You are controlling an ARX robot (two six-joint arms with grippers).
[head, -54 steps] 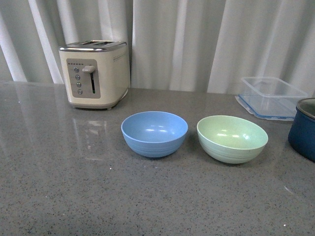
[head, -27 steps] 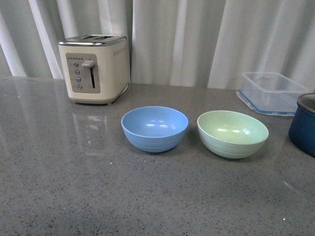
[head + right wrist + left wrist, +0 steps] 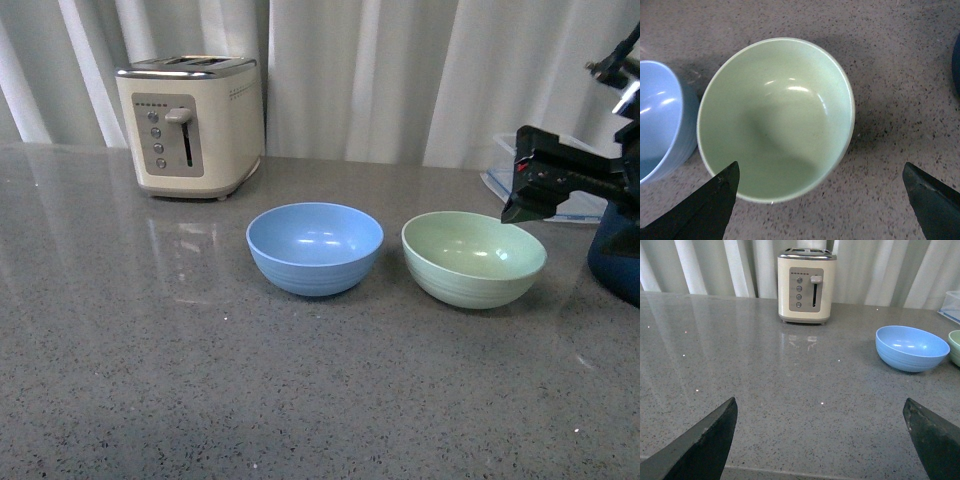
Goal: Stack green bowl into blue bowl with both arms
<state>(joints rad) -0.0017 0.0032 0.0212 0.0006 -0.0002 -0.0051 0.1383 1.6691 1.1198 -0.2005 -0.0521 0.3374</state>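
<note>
The blue bowl [image 3: 315, 248] and the green bowl [image 3: 473, 257] stand side by side on the grey counter, blue on the left, a small gap between them. My right gripper [image 3: 522, 195] hovers open just above the green bowl's right rim. In the right wrist view the green bowl [image 3: 775, 120] lies below the open right gripper [image 3: 820, 165], with the blue bowl [image 3: 660, 120] beside it. My left gripper [image 3: 819, 401] is open over bare counter, well short of the blue bowl [image 3: 912, 347]. It holds nothing and is out of the front view.
A cream toaster [image 3: 190, 125] stands at the back left. A clear plastic container [image 3: 497, 165] sits partly behind the right gripper. A dark navy pot [image 3: 615, 255] stands close to the green bowl's right side. White curtains close off the back.
The right arm has come into the front view from the right and now hangs over the green bowl. The view has shifted a little; the bowls have not moved on the counter.
</note>
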